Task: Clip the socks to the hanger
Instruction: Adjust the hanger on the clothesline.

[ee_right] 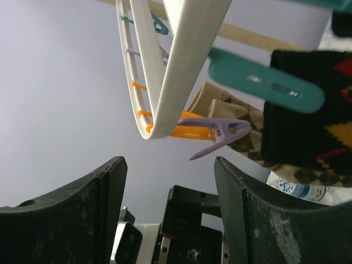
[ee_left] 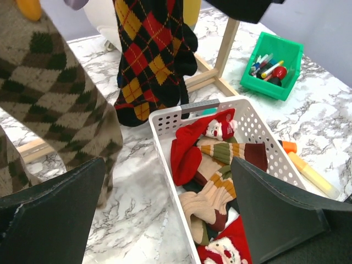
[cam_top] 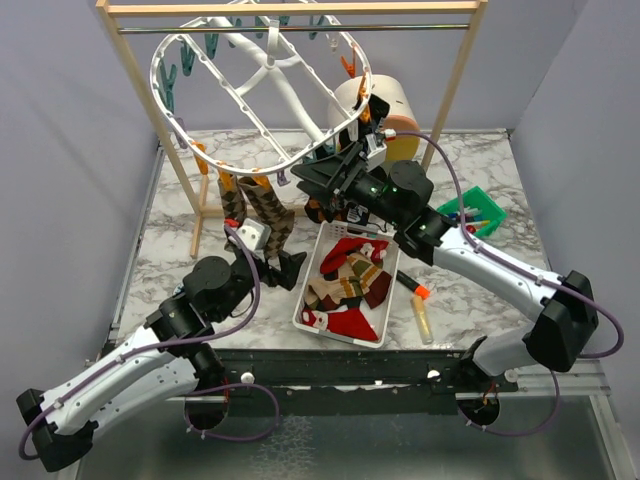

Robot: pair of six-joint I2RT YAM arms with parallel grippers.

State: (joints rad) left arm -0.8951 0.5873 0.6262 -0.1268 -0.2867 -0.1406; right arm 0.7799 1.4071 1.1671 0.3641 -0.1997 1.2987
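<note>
The white oval hanger (cam_top: pixel 262 92) hangs from the wooden rack. Brown argyle socks (cam_top: pixel 268 212) hang clipped from its near rim; they also show in the left wrist view (ee_left: pixel 55 99) next to a black argyle sock (ee_left: pixel 148 60). More socks (cam_top: pixel 345 280), red and striped beige, lie in a white basket (ee_left: pixel 165 148). My left gripper (cam_top: pixel 285 268) is open and empty, high over the table by the basket's left rim (ee_left: pixel 168 165). My right gripper (cam_top: pixel 322 178) is open and empty just under the hanger rim (ee_right: pixel 176 71), below a purple clip (ee_right: pixel 220 135). A teal clip (ee_right: pixel 264 82) holds the black sock (ee_right: pixel 308 121).
The wooden rack (cam_top: pixel 140 90) stands at the back with its foot bars on the table. A cream roll (cam_top: pixel 388 105) sits behind the right arm. A green bin (cam_top: pixel 480 215) of markers stands at the right. An orange marker (cam_top: pixel 412 285) and a yellow tube (cam_top: pixel 424 320) lie right of the basket.
</note>
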